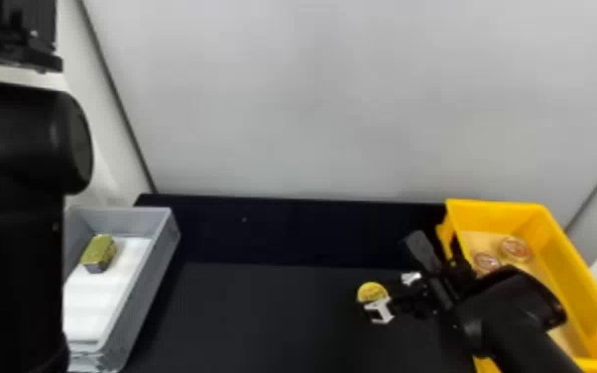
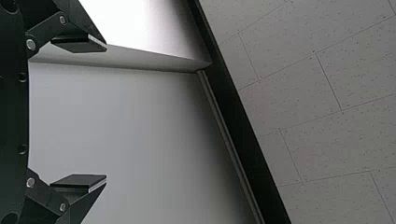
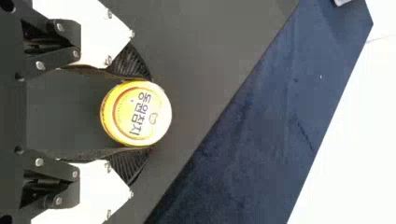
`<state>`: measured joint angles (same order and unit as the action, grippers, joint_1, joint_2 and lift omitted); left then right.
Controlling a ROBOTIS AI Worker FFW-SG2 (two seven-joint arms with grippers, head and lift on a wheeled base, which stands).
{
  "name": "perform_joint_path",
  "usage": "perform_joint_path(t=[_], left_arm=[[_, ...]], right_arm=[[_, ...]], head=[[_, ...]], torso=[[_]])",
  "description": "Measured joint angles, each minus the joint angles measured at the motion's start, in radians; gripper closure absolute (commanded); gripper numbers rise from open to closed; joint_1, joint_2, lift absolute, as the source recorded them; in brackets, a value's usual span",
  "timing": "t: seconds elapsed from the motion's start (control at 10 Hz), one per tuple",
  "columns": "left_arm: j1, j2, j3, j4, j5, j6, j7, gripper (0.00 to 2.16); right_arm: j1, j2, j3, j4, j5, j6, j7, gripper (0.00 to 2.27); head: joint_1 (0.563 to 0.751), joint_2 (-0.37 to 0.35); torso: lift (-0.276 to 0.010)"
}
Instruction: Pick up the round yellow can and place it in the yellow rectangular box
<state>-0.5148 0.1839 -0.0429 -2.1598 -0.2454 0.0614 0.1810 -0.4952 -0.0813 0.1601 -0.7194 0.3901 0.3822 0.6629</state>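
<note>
With its black fingers standing just the can's width apart, the right gripper (image 1: pixel 381 293) is holding the round yellow metal can (image 3: pixel 136 113) between its tips, lower right of centre. The yellow rectangular box (image 1: pixel 567 258) is sitting farther right, the black left arm (image 1: pixel 15 158) standing along the left edge.

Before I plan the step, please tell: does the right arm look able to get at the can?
Yes, it looks so: the right gripper has the can between its fingers, which seem to touch it on both sides, and nothing seems in the way.
</note>
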Motion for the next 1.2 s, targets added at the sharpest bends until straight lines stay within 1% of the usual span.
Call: perform_joint_path(t=[0.3,0.5,0.8,1.0,1.2], left_arm=[[0.001,-0.001,0.001,-0.002,0.000,0.001,0.000,0.26],[0.006,0.001,0.003,-0.006,0.000,0.007,0.000,0.26],[0.013,0.014,0.008,-0.017,0.001,0.028,0.000,0.26],[0.014,0.021,0.006,-0.021,0.001,0.042,-0.004,0.26],[0.008,0.028,0.000,-0.022,0.001,0.051,-0.005,0.26]], right_arm=[[0.013,-0.001,0.001,-0.031,0.002,0.013,0.013,0.58],[0.043,-0.008,0.000,-0.114,0.012,0.066,0.045,0.58],[0.103,-0.041,-0.020,-0.365,0.025,0.201,0.107,0.58],[0.120,-0.067,-0.061,-0.538,0.054,0.298,0.158,0.58],[0.122,-0.103,-0.090,-0.695,0.095,0.387,0.208,0.58]], head=[[0.663,0.054],[0.663,0.054],[0.663,0.054],[0.663,0.054],[0.663,0.054]], torso=[[-0.010],[-0.010],[-0.010],[-0.010],[-0.010]])
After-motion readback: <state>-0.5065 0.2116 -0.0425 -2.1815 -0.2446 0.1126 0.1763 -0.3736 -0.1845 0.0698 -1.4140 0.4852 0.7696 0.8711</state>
